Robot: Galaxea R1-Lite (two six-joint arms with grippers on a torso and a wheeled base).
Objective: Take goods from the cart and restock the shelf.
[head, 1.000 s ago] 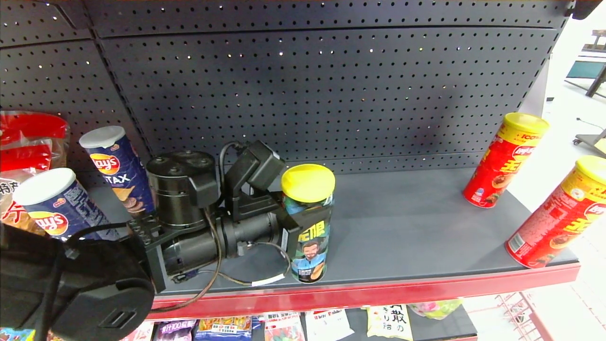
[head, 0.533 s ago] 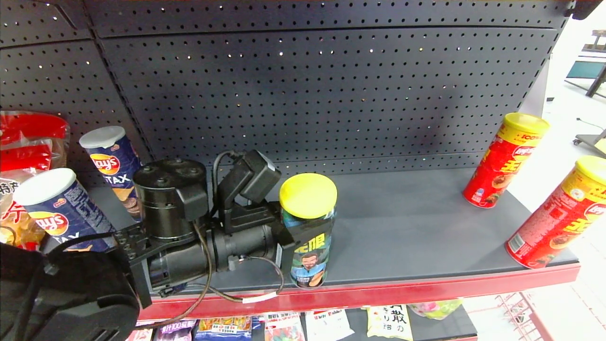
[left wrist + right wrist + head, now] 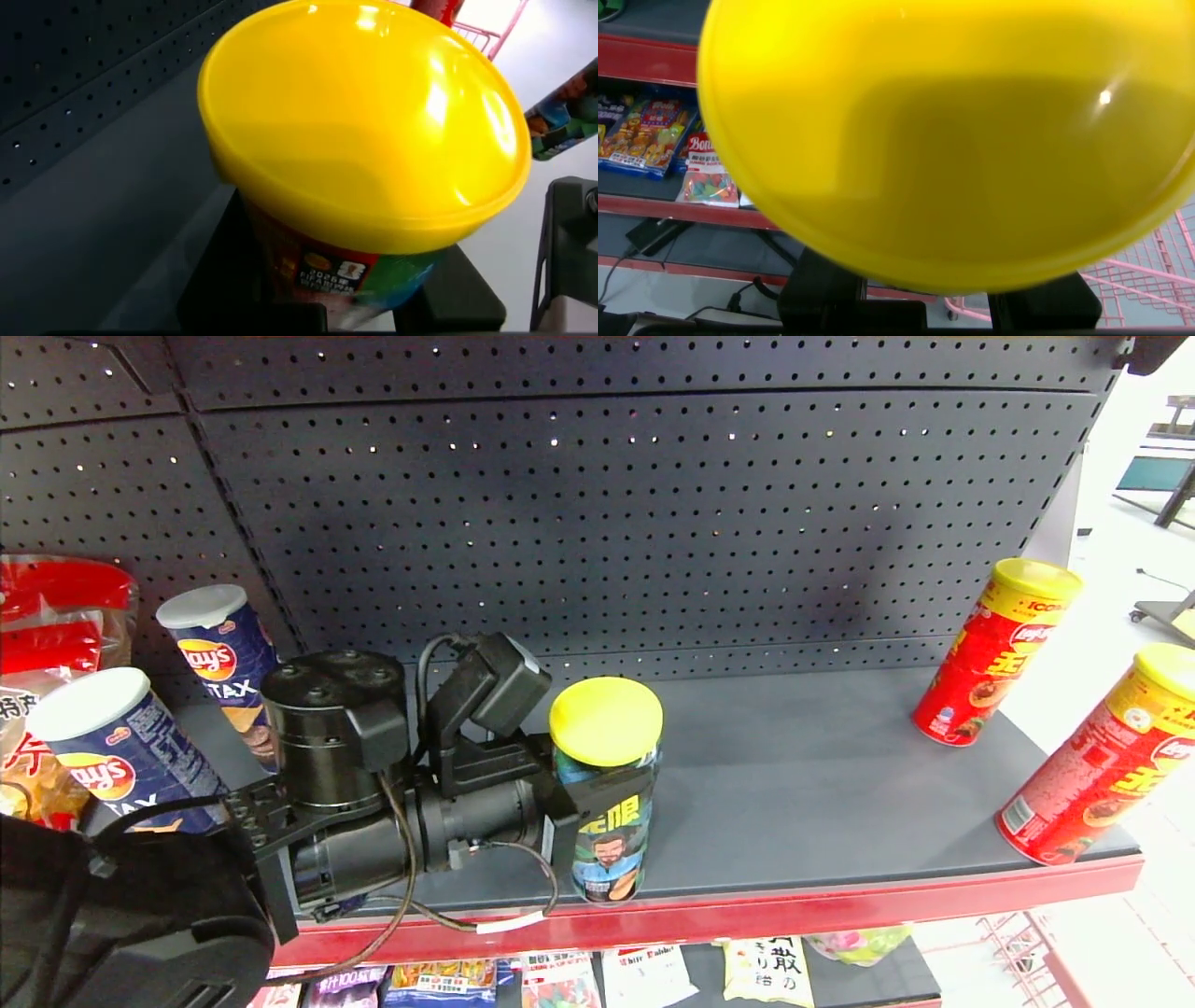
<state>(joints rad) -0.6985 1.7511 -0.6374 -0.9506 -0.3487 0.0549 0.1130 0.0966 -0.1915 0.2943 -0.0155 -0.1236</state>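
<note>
I have the left gripper (image 3: 605,795) clamped across the middle of the blue-green can (image 3: 611,854). The can stands upright on the grey shelf (image 3: 794,775), close to its red front lip (image 3: 747,910).

Everything else I place from that can. To its left the arm's wrist and its loose cable take up the shelf. Beyond them stand two blue cans with white lids, one near the pegboard back (image 3: 607,523), the other (image 3: 112,747) nearer the front. A red-topped bag (image 3: 56,616) sits farther left again and is cut off at the edge. To the can's right the shelf runs bare to two red cans with yellow lids, well apart from it. One red can (image 3: 994,653) is set deeper and the other (image 3: 1092,756) stands at the front corner. Below the can, snack packets (image 3: 644,975) line the lower tier.

The right gripper (image 3: 934,313) is closed on a second can (image 3: 943,140). Its yellow lid hides the body, so I cannot tell its label. A pink wire frame (image 3: 1148,280) shows behind it.

The blue-green can's label carries a drawn bearded face and yellow characters, which the gripper partly covers.
</note>
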